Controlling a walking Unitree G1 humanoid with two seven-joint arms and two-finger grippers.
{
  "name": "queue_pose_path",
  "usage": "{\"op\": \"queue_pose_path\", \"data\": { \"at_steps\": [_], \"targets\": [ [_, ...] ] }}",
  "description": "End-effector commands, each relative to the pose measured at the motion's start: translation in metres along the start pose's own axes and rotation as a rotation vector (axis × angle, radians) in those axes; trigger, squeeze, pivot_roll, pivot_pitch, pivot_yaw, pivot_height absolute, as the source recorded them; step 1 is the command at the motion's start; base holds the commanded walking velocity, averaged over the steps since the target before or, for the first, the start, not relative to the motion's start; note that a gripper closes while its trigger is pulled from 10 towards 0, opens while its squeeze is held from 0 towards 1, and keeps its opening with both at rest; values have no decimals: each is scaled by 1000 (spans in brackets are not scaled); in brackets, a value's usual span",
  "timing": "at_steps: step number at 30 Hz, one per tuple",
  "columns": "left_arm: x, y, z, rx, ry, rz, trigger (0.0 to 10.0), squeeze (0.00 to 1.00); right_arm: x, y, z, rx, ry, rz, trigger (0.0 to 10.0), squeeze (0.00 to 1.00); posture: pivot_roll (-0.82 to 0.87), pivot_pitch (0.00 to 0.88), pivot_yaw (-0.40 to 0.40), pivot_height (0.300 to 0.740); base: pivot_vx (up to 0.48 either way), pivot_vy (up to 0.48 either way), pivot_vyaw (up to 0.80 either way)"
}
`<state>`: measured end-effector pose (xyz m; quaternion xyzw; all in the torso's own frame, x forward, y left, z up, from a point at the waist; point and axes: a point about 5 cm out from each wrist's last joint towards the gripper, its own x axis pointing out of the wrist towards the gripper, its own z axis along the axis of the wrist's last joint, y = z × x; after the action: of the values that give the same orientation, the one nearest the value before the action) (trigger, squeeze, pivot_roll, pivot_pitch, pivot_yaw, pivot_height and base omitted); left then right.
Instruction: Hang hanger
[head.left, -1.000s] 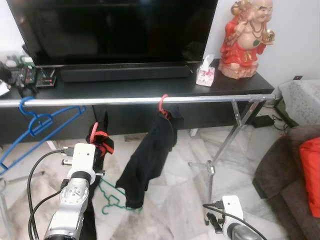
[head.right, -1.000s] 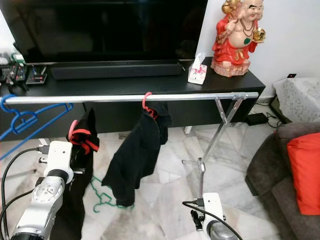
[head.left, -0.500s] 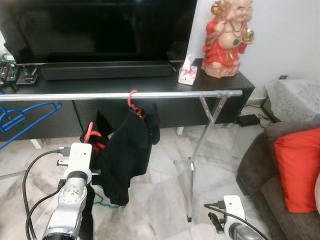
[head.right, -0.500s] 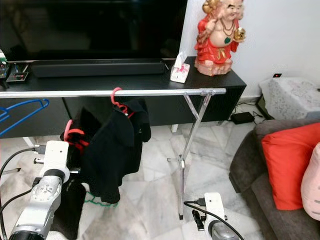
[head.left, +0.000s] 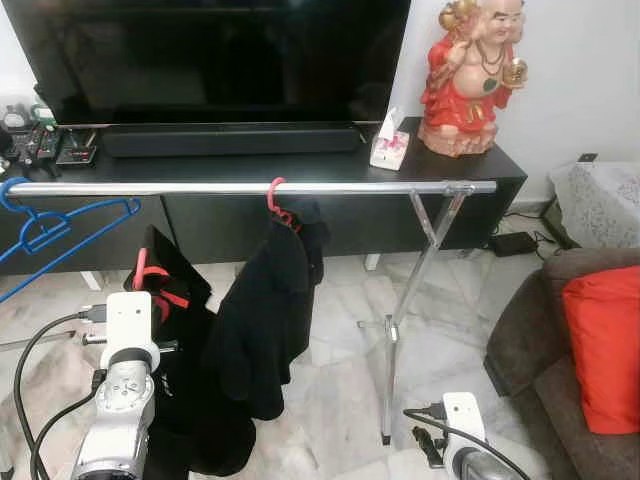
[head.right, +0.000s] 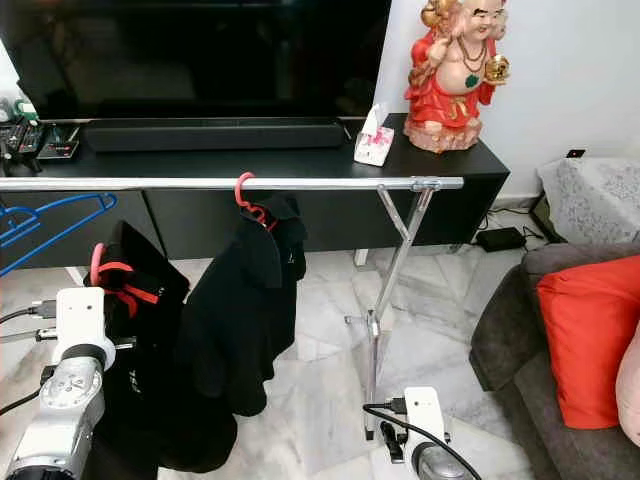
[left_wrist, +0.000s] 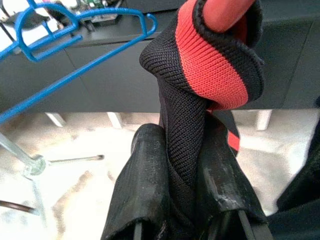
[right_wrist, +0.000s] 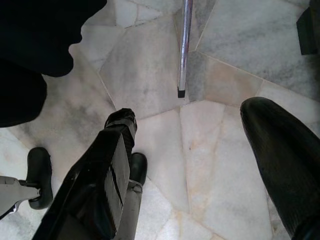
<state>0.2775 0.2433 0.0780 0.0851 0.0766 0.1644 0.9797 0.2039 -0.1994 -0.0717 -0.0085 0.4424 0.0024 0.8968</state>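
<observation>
While aiming for silver metal clothes rail (head.left: 250, 187) across upper frame, left gripper (left_wrist: 182, 200) is clamping black-and-red knit garment on pink hanger (head.left: 150, 290), lower left; right gripper (right_wrist: 200, 165) is idling agape, empty.

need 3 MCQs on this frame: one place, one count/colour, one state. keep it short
1. Where is the tissue box?
A. on the floor
B. on the TV cabinet, left of the red statue
C. on the sofa

2. What colour is the empty hanger on the rail?
A. blue
B. green
C. white

3. What state is the left tool in?
A. open, holding nothing
B. shut on the rail
C. shut on a black and red garment

Key:
1 B, it stands on the cabinet top beside the statue.
2 A, the bare hanger at the rail's left end is blue.
3 C, the left wrist view shows the fabric pinched between the fingers.
</observation>
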Motion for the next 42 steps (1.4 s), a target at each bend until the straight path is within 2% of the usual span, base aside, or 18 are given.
{"op": "queue_pose_path", "data": {
  "at_steps": [1,7,39,42],
  "targets": [
    [2,-4,14,-41,-72,-16,10000,0,0,-1,2,-7,-6,-6,10000,0,-39,29,-75,740,0,0,0],
    [2,-10,17,-53,-84,-43,10000,0,0,-2,2,-11,-7,-10,10000,0,-39,30,-76,740,0,0,0],
    [-1,-16,19,-17,-119,-111,10000,0,0,-2,1,-20,-1,0,10000,0,-38,18,-74,740,304,0,0],
    [-3,-16,20,-22,-134,-126,10000,0,0,-2,1,-21,-2,0,10000,0,-38,18,-74,740,0,0,0]
  ]
}}
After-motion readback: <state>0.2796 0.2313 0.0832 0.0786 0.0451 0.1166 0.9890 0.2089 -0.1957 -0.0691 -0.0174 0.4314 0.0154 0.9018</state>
